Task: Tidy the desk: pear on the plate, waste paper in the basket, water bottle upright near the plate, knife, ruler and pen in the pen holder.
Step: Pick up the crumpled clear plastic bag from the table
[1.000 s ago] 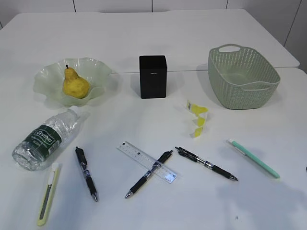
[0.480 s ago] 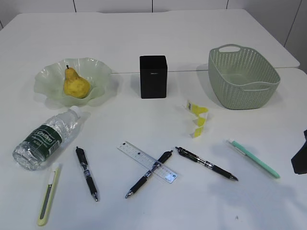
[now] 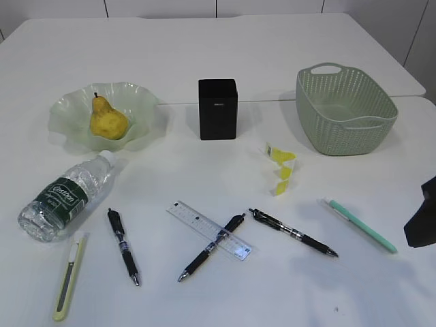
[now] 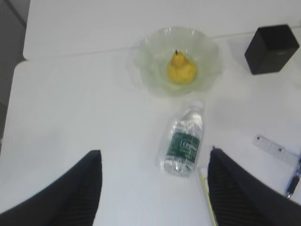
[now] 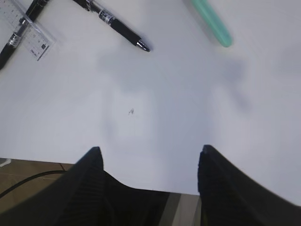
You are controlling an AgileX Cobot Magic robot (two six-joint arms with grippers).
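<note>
The yellow pear [image 3: 107, 121] sits on the pale green plate [image 3: 68, 109]. In front of it the water bottle [image 3: 65, 197] lies on its side. The yellow-green knife [image 3: 69, 276], clear ruler [image 3: 208, 229] and three black pens [image 3: 123, 246] [image 3: 211, 246] [image 3: 293, 233] lie along the front, with a mint pen [image 3: 360, 225] at the right. Yellow-white waste paper [image 3: 281, 168] lies near the green basket [image 3: 344, 109]. The black pen holder [image 3: 217, 109] stands mid-table. My left gripper [image 4: 155, 151] hovers open, high in front of the bottle [image 4: 184, 141]. My right gripper [image 5: 151, 148] is open over the table's front edge.
In the exterior view my right gripper [image 3: 422, 221] shows only as a dark shape at the right edge, beside the mint pen. One black pen lies across the ruler. The table's front edge and the floor show in the right wrist view.
My right gripper has come into the exterior view at the right edge and moved further in. The things on the table have not moved.
</note>
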